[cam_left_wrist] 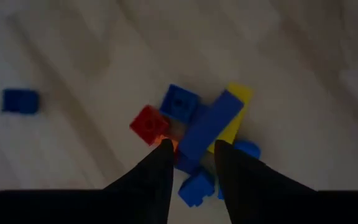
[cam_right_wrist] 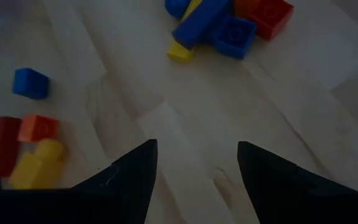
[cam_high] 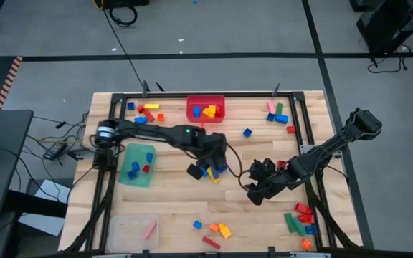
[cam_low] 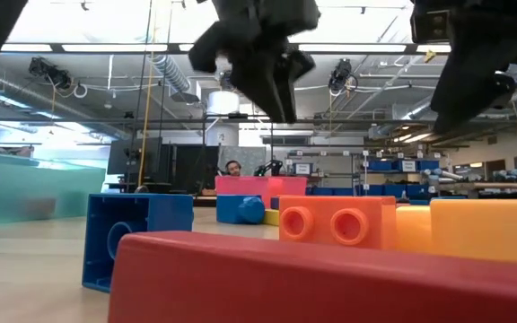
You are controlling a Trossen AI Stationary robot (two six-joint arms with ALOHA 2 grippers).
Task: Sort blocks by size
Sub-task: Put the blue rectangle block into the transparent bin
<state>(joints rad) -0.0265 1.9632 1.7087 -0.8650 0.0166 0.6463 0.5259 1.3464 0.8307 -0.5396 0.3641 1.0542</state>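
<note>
Left end effector [cam_left_wrist: 191,155] mid-table, fingers narrowly parted, perhaps closing; right end effector [cam_right_wrist: 194,155] nearby, about half open.

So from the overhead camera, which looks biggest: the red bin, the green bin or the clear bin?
Largest to smallest, as seen from above:
1. Clear bin and green bin: these look about alike, so I won't rank them apart.
2. Red bin: looks somewhat smaller than the other two.
</note>
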